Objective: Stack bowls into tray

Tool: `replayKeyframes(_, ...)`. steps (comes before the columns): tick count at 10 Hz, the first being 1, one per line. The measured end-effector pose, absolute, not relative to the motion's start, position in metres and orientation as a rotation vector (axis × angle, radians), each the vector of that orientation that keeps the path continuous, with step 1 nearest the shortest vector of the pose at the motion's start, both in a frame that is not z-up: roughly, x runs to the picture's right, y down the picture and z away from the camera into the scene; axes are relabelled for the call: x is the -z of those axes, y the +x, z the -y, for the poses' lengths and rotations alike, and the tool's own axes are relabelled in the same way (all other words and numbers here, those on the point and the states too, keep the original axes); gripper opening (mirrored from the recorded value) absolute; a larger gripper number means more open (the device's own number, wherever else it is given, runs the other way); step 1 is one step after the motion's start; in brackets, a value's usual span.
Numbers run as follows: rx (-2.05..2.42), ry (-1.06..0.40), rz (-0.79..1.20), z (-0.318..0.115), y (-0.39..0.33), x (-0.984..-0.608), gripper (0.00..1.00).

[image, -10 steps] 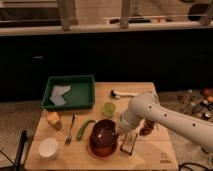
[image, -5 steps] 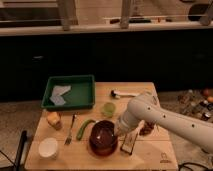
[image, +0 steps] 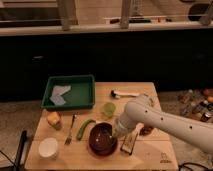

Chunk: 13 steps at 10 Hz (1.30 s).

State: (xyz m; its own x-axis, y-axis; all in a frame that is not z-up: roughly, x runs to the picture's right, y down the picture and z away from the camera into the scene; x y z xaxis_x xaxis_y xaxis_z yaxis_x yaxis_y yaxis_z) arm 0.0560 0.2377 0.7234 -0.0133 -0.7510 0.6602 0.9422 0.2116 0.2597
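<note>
The dark green tray (image: 82,90) stands at the back left of the wooden table and holds a pale sheet of paper (image: 60,94). A round dark brown bowl sits nested in a reddish one at the front middle. My gripper (image: 119,134), at the end of the white arm (image: 160,122) coming in from the right, is low at the bowl's right rim.
A pale green cup (image: 108,109) stands behind the bowl. A green vegetable (image: 85,128), a fork (image: 70,131), a yellowish fruit (image: 53,119) and a white cup (image: 48,148) lie to the left. A white-handled utensil (image: 124,93) lies at the back. A dark object (image: 129,144) sits right of the bowl.
The gripper has shifted slightly left, closer onto the bowl's right rim. The dark brown bowl has settled down into the reddish one. Nothing else has moved.
</note>
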Motion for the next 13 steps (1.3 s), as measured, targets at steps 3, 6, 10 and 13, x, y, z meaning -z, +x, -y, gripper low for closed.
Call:
replayKeyframes(3,1.346,-0.284,0.798,-0.239,0.054,-0.726,0.80)
replayKeyframes(6,1.282,-0.284,0.778,-0.243,0.054,-0.729,0.80)
replayKeyframes(10,1.201,-0.281,0.767,-0.249,0.053,-0.732,0.80)
replayKeyframes(13,1.151,-0.293,0.759,-0.257,0.038,-0.731,0.80)
